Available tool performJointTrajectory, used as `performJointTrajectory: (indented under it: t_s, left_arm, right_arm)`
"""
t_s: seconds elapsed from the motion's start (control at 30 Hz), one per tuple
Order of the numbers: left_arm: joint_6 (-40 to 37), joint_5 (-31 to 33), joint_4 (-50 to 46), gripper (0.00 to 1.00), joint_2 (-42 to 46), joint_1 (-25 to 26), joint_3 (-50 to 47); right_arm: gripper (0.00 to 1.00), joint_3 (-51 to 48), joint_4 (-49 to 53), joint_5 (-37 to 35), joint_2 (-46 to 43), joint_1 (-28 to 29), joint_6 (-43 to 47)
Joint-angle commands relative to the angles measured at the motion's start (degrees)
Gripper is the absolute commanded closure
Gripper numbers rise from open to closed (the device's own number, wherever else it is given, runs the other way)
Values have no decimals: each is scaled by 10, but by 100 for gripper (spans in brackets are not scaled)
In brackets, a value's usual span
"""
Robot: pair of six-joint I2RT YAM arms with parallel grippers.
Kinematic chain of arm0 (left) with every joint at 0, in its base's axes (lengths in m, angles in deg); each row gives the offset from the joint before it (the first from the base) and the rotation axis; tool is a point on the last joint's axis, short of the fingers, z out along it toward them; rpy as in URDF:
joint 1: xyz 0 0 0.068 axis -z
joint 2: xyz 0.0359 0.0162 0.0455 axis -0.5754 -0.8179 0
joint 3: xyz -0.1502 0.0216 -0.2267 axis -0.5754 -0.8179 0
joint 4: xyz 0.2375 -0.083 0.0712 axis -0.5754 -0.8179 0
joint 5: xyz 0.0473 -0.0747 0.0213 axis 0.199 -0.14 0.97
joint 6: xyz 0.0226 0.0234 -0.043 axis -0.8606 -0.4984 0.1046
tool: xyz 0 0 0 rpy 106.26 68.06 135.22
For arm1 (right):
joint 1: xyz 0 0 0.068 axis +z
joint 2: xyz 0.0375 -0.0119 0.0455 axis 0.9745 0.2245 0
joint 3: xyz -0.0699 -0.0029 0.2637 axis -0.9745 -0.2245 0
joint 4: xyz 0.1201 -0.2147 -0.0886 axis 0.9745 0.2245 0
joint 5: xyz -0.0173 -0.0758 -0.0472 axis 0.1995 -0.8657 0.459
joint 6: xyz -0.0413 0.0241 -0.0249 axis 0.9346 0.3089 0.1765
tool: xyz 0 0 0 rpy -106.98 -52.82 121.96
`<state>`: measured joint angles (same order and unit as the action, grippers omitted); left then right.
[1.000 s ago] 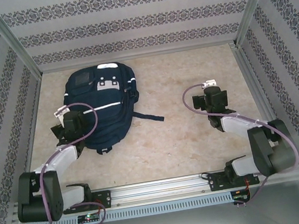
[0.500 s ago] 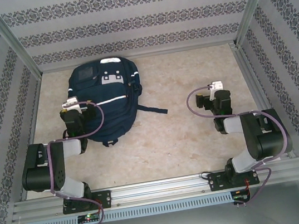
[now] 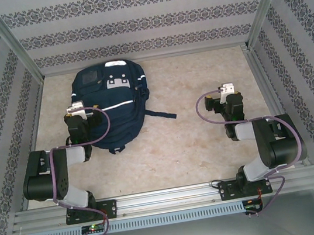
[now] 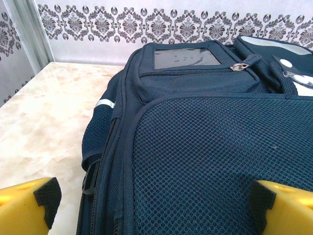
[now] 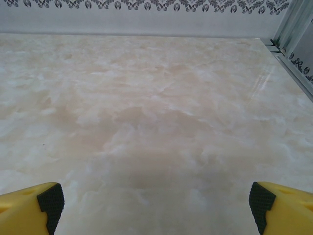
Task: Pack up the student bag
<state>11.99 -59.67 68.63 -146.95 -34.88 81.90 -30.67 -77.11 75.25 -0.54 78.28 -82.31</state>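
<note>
The bag (image 3: pixel 109 95) lies flat at the far left, the left gripper (image 4: pixel 154 199) at its near side and the right gripper (image 5: pixel 154 200) off on the right both have jaws wide and empty, and a grab may just drag the soft cloth.

Looks low across the student bag (image 4: pixel 205 161), navy mesh panel (image 4: pixel 210 171) spreading from centre out to 3 and 6 o'clock. Finds a clear window pocket (image 4: pixel 186 58) at 12, with a metal zip pull (image 4: pixel 238 66) just beside it toward 1. Shows bare marbled table (image 4: pixel 44 122) at 9 and patterned wall (image 4: pixel 122 24) along the top. Frames the left gripper (image 4: pixel 154 200) with jaws spread wide, yellow fingers (image 4: pixel 19 208) at 7 and 5 o'clock.
</note>
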Motion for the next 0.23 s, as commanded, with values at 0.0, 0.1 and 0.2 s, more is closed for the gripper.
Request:
performJointTrajectory:
  t_s: [0.0,0.1,0.2]
  left_arm:
    - [-27,-25,-38,0,-17,1,-19]
    - [-27,-26,-39,0,-16,1,-18]
    - [-28,-26,-39,0,-16,1,-19]
  right_arm:
    - [2,-1,-21,15,-3,-1,-7]
    - [2,-1,-21,16,-4,-1,-7]
    - [2,-1,-21,16,-3,-1,-7]
